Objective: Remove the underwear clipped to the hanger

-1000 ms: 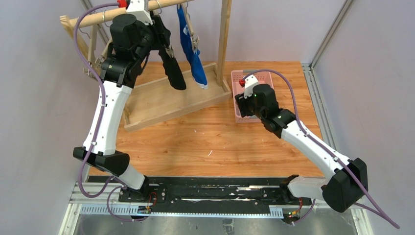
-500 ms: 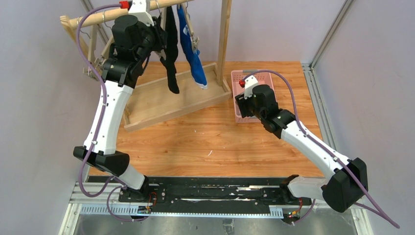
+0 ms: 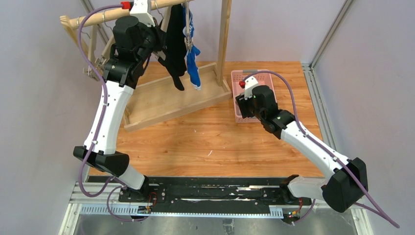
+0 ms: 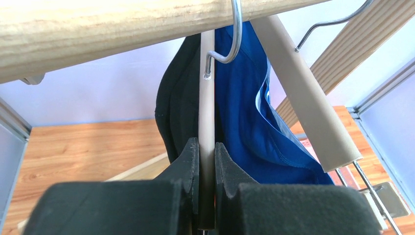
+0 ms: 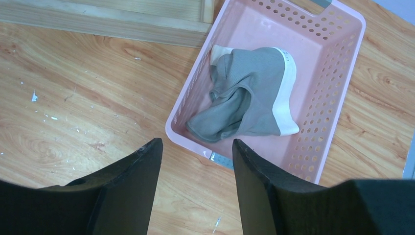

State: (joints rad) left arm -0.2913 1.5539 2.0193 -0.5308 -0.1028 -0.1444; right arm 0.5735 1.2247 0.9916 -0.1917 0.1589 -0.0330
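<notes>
High at the wooden rail (image 3: 98,18), my left gripper (image 3: 164,41) is shut on the pale bar of the hanger (image 4: 207,98), just below its wire hook (image 4: 236,39). The left wrist view shows both jaws (image 4: 207,152) pressed flat against that bar. Black underwear (image 3: 176,54) hangs left of the bar (image 4: 176,112) and blue underwear (image 3: 193,68) hangs right of it (image 4: 244,107); the clips are hidden. Grey underwear (image 5: 244,98) lies crumpled in the pink basket (image 5: 342,73). My right gripper (image 5: 195,147) hovers open and empty over the basket's near rim (image 3: 243,105).
The rack stands on a wooden tray base (image 3: 161,103) with an upright post (image 3: 225,39) right of the clothes. Bare wire hangers (image 3: 93,68) hang at the rail's left end. A thick pale bar (image 4: 308,107) slants down beside the blue cloth. Aluminium frame rails border the table.
My left jaws have closed onto the hanger bar. The hanger has turned, and the black and blue underwear have swung closer together. The right arm has barely moved.
</notes>
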